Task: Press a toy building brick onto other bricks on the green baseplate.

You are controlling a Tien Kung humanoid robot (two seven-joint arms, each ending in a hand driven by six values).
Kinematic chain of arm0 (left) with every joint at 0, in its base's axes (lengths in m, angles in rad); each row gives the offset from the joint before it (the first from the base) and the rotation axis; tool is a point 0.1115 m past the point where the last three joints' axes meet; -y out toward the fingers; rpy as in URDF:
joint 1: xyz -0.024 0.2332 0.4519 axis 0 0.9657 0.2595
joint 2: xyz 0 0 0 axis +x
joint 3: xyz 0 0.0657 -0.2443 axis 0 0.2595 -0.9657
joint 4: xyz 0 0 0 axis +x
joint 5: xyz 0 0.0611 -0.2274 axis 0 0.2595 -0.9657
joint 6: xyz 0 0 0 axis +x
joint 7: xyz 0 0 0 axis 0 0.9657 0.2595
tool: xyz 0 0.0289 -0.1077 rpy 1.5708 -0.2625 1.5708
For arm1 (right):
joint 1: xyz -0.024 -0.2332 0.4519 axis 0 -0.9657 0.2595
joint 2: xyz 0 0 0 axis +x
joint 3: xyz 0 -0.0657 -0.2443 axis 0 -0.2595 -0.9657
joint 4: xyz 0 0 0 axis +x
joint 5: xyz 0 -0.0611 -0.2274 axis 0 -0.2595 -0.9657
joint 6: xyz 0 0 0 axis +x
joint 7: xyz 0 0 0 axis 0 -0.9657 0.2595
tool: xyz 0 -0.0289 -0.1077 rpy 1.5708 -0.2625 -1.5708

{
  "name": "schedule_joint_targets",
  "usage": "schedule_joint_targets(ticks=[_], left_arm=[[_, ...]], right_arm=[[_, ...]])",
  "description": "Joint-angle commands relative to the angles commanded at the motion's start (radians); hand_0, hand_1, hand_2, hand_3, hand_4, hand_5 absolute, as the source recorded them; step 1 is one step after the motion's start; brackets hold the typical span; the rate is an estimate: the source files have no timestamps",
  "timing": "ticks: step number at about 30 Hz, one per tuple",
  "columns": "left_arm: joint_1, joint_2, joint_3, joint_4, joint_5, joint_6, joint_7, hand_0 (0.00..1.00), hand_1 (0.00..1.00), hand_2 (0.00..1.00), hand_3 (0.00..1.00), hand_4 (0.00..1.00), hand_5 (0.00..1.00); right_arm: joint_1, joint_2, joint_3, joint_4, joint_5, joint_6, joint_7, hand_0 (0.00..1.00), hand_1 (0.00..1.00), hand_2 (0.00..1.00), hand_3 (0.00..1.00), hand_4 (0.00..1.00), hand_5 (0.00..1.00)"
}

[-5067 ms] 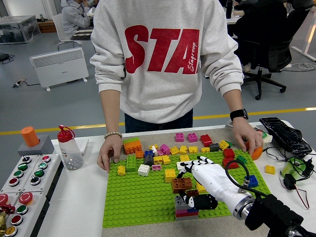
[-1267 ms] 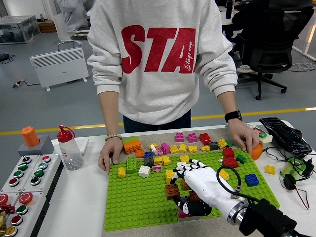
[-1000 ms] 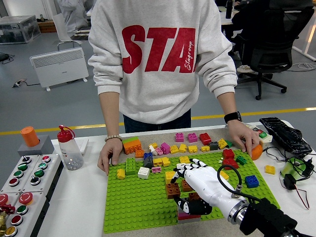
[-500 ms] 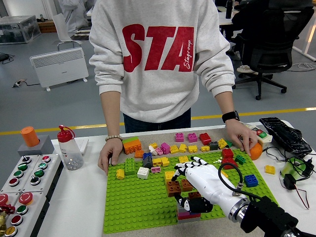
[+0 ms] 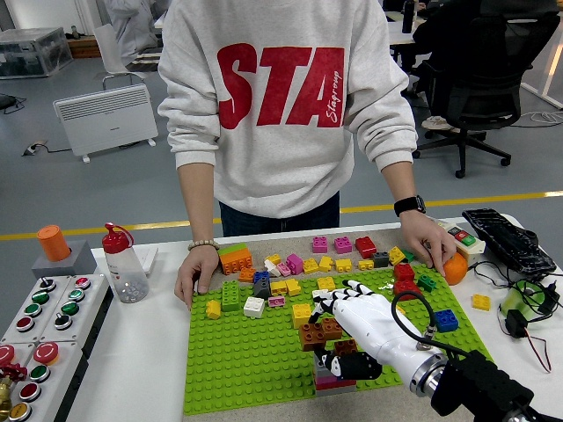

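The right hand (image 5: pixel 365 321), fingers curled on the brown brick (image 5: pixel 318 331), holds it above the small stack (image 5: pixel 332 376) near the green baseplate (image 5: pixel 237 360)'s near edge, seemingly not yet seated.

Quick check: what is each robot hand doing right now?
Left robot hand: not in view.
Right robot hand: curled on the brown brick.

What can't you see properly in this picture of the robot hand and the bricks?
Head view, the only one:
- The brown brick: the right hand covers part of it, so the grip and whether it is seated cannot be told.
- The small brick stack at the green baseplate's near edge: the thumb hides its top.
- The left hand: out of view.
- The person's face: cut off by the top edge.
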Motion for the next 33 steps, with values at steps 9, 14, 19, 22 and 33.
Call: schedule_joint_targets(ticks=[9, 14, 19, 22, 33], left_arm=[[0.005, -0.001, 0.000, 0.000, 0.003, 0.000, 0.000, 0.659, 0.678, 0.703, 0.576, 0.302, 0.998], [0.003, 0.000, -0.002, 0.000, 0.007, 0.000, 0.001, 0.659, 0.678, 0.702, 0.576, 0.302, 0.998], [0.003, 0.000, -0.001, 0.000, 0.006, 0.000, 0.001, 0.659, 0.678, 0.702, 0.576, 0.302, 0.998], [0.002, 0.000, 0.000, 0.000, 0.004, 0.000, 0.001, 0.659, 0.678, 0.702, 0.576, 0.302, 0.998], [0.001, 0.000, 0.002, 0.000, 0.000, 0.000, 0.000, 0.660, 0.678, 0.703, 0.577, 0.302, 0.998]], right_arm=[[-0.007, -0.002, -0.004, 0.000, 0.001, 0.000, 0.000, 0.998, 0.893, 0.860, 0.528, 0.511, 0.251], [-0.010, -0.010, -0.003, 0.000, 0.002, 0.000, 0.000, 0.998, 0.892, 0.860, 0.528, 0.511, 0.251], [-0.014, -0.019, -0.005, 0.000, 0.002, 0.000, -0.001, 0.998, 0.892, 0.860, 0.528, 0.511, 0.251], [-0.017, -0.023, -0.004, 0.000, 0.002, 0.000, -0.001, 0.998, 0.892, 0.860, 0.528, 0.511, 0.251], [-0.023, -0.030, -0.006, 0.000, -0.002, -0.002, 0.000, 0.998, 0.891, 0.860, 0.528, 0.511, 0.253]])
